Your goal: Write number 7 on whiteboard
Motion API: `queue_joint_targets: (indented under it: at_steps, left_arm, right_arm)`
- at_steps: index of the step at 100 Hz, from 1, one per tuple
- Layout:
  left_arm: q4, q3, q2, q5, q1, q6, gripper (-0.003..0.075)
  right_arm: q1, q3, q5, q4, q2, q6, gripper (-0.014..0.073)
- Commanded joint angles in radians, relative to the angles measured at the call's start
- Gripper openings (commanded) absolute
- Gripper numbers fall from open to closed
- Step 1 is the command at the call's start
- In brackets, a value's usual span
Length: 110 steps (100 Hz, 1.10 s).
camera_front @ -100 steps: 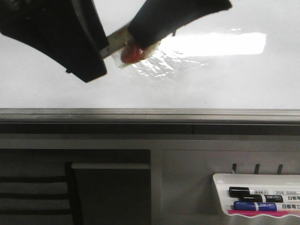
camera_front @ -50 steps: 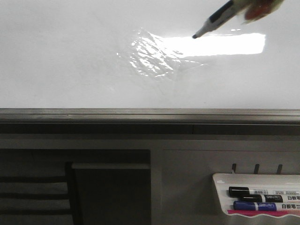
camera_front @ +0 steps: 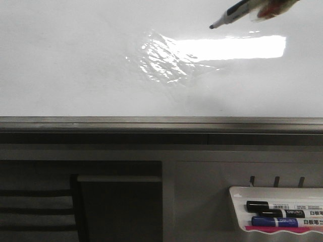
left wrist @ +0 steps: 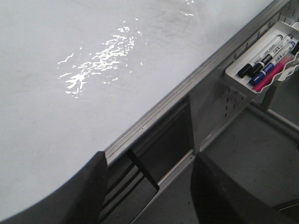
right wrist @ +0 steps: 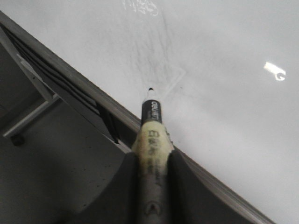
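Observation:
The whiteboard (camera_front: 75, 65) fills the upper front view, glossy, with a bright glare (camera_front: 237, 48) and a wrinkled shiny patch (camera_front: 161, 60). No number 7 or any other stroke shows on it. A black-tipped marker (camera_front: 234, 12) pokes in at the top right, its tip (camera_front: 211, 26) just above the glare. In the right wrist view my right gripper (right wrist: 152, 156) is shut on this marker (right wrist: 152, 135), tip (right wrist: 150, 88) close to the board (right wrist: 224, 56); I cannot tell whether it touches. My left gripper (left wrist: 149, 186) is open and empty, over the board's lower rail (left wrist: 154, 119).
The grey metal rail (camera_front: 161, 123) runs along the board's bottom edge. A small white marker tray (camera_front: 277, 192) hangs at the lower right with two black markers (camera_front: 275, 206) and a blue marker (camera_front: 282, 222); it also shows in the left wrist view (left wrist: 232, 74). A dark cabinet (camera_front: 118, 212) is below.
The dark arms that filled the top of the front view a second ago have left it. The marker rose slightly in the last half second.

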<state>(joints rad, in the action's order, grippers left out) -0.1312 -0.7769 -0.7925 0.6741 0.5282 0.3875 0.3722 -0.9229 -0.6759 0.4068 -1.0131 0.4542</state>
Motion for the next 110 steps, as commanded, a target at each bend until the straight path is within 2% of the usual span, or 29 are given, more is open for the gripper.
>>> queue_joint_targets:
  at_steps: [1,8,21,35,68,110]
  left_arm:
    - [-0.020,-0.026,-0.010,-0.078,-0.003,-0.010,0.0363]
    - [-0.029,-0.026,-0.023,-0.078,-0.003,-0.010,0.0363]
    - [-0.038,-0.026,-0.037,-0.078,-0.003,-0.010,0.0363]
    - [-0.043,-0.026,-0.046,-0.080,-0.003,-0.010,0.0363]
    - [-0.043,-0.026,-0.048,-0.094,-0.003,-0.010,0.0363]
    - [-0.043,-0.026,-0.048,-0.094,-0.003,-0.010,0.0363]
  right_arm:
    - [-0.015,-0.114,-0.048,0.024,-0.077,-0.047,-0.0064]
    - [-0.006,-0.165,-0.086,0.022,-0.134,-0.047,-0.0064]
    - [0.058,-0.126,0.105,0.022,-0.148,-0.062,-0.0064]
    - [0.065,-0.125,0.196,0.022,-0.193,-0.071,-0.0064]
    - [0.065,-0.129,0.279,0.014,-0.293,-0.071,-0.0064]
    - [-0.087,-0.129,0.173,-0.009,-0.287,-0.078,-0.0064]
